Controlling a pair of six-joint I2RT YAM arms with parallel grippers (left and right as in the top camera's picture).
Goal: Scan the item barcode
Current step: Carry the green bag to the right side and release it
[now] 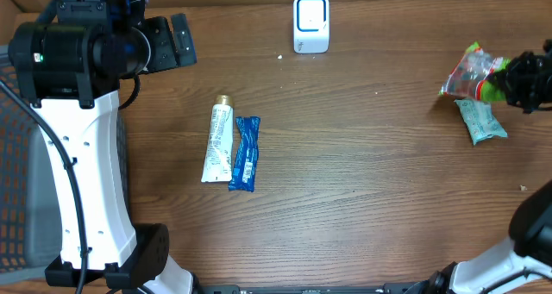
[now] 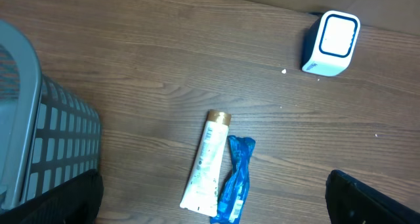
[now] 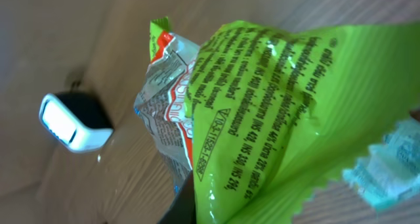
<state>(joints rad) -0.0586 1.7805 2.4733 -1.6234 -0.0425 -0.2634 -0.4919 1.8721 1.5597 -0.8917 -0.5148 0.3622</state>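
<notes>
My right gripper is at the far right, shut on a green and red snack bag. The right wrist view is filled by that bag, green printed back toward the camera, with one dark finger against it. The white barcode scanner stands at the table's back middle; it also shows in the right wrist view and the left wrist view. My left gripper hangs open at the back left, holding nothing. Its fingers frame the bottom of the left wrist view.
A white tube and a blue packet lie side by side at mid table, seen also in the left wrist view as tube and packet. A teal packet lies beneath the right gripper. A grey basket stands at the left edge.
</notes>
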